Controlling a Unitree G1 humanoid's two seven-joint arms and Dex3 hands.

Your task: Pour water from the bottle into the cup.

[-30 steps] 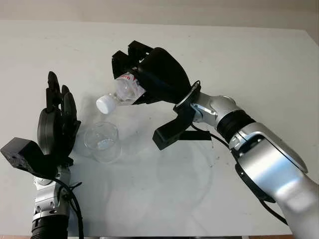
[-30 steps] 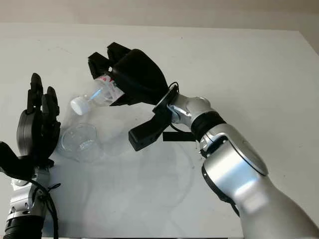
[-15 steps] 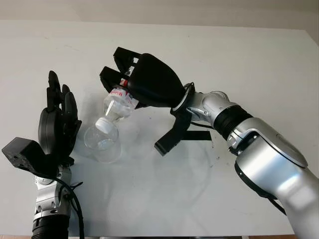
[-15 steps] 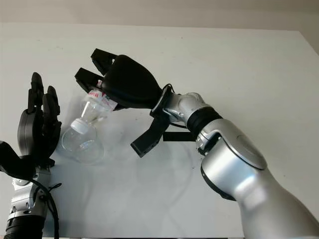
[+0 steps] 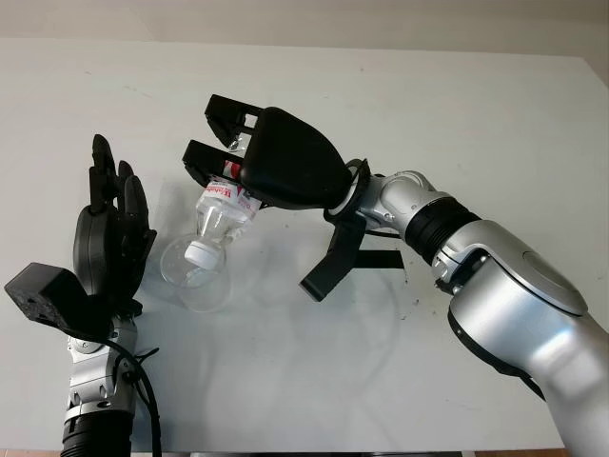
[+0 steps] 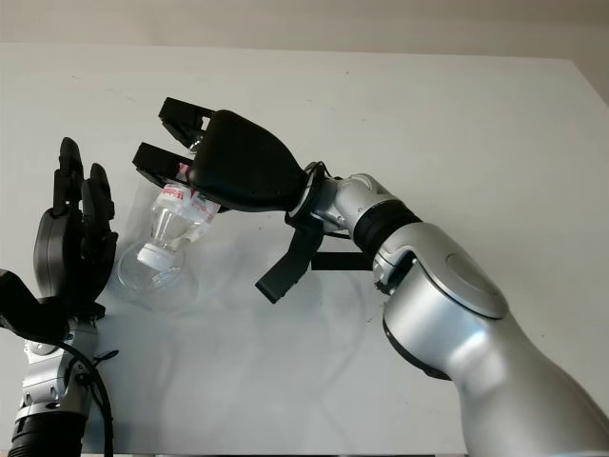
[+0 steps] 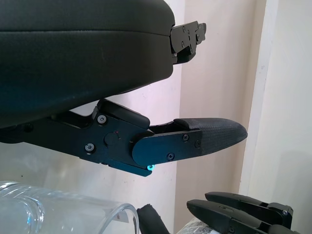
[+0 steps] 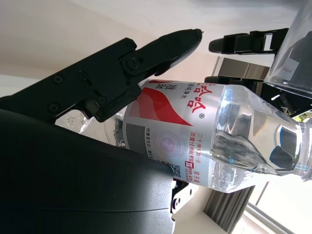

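My right hand [image 5: 225, 160] is shut on a clear water bottle [image 5: 222, 211] with a red and white label [image 8: 181, 127]. It holds the bottle above the table, tilted steeply neck-down. The white cap [image 5: 200, 254] is on the bottle and sits at the mouth of the clear plastic cup [image 5: 195, 277]. The cup stands upright on the white table [image 5: 457, 114], left of centre. My left hand [image 5: 108, 231] is open and held about level just left of the cup, apart from it. The cup's rim [image 7: 73, 210] shows in the left wrist view, below a left finger [image 7: 195, 139].
The right arm [image 5: 447, 248] reaches across the middle of the table from the bottom right. Its black wrist camera bracket [image 5: 333, 267] hangs close above the table, right of the cup. A wall [image 5: 304, 19] runs behind the table's far edge.
The right hand has rolled and lowered the bottle: its neck swung from nearly level, above the cup, down to the cup's mouth. The left hand has stayed in place.
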